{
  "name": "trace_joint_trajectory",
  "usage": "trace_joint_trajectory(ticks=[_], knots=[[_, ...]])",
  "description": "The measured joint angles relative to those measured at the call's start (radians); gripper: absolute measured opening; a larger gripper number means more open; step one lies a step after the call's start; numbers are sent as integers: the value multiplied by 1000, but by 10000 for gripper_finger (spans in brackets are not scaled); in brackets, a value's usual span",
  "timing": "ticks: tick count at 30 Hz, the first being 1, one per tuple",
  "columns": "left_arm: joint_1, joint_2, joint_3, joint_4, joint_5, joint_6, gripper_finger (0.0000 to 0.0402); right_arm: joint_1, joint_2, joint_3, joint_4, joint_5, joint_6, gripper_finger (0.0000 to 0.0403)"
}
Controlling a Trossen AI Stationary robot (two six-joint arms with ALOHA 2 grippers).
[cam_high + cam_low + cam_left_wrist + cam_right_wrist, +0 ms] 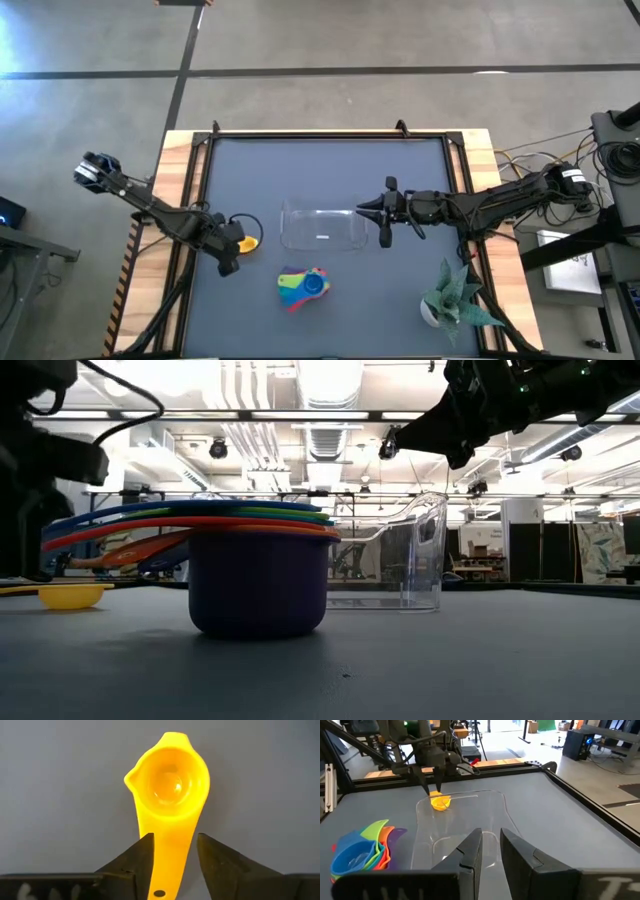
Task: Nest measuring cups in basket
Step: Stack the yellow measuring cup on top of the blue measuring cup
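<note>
The yellow cup (170,785) lay upright on the table (330,160) just left of the basket (322,226), apart from it. I had the left tool (172,855) over the cup's handle, one finger on each side, with a sliver of gap showing on the right finger's side, so I judged the fingers apart and not yet clamping. The cup's long axis ran straight out from the left tool, bowl at the far end, handle end between the fingers; from overhead the bowl pointed toward the basket. That alignment was what my coming grip depended on, and the left arm was plainly the nearer one.

The stack of other cups (303,287) sat on the table in front of the basket, well apart from it. My right tool (490,851) hung above the basket's right end, its fingers slightly apart and holding nothing.

I could read no brand, label or writing anywhere on the cups or basket.
</note>
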State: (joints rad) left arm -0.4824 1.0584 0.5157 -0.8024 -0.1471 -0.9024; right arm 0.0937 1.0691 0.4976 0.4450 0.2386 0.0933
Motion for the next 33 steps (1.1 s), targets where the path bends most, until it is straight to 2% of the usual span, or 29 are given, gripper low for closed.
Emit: trace_joint_trajectory(ticks=[11, 15, 17, 20, 25, 26, 33], knots=[[0, 56, -35, 2, -9, -14, 250, 0, 0, 0, 0, 0, -13, 57], [0, 94, -58, 18, -19, -52, 267, 0, 0, 0, 0, 0, -15, 57], [-1, 111, -57, 26, -19, -51, 263, 0, 0, 0, 0, 0, -15, 57], [-1, 131, -43, 28, -18, -29, 235, 0, 0, 0, 0, 0, -15, 57], [0, 144, -11, 26, -27, 30, 138, 0, 0, 0, 0, 0, -15, 57], [0, 145, 0, 19, -28, 33, 128, 0, 0, 0, 0, 0, -15, 57], [0, 142, 177, -131, -38, 3, 130, 0, 0, 0, 0, 0, -15, 57]])
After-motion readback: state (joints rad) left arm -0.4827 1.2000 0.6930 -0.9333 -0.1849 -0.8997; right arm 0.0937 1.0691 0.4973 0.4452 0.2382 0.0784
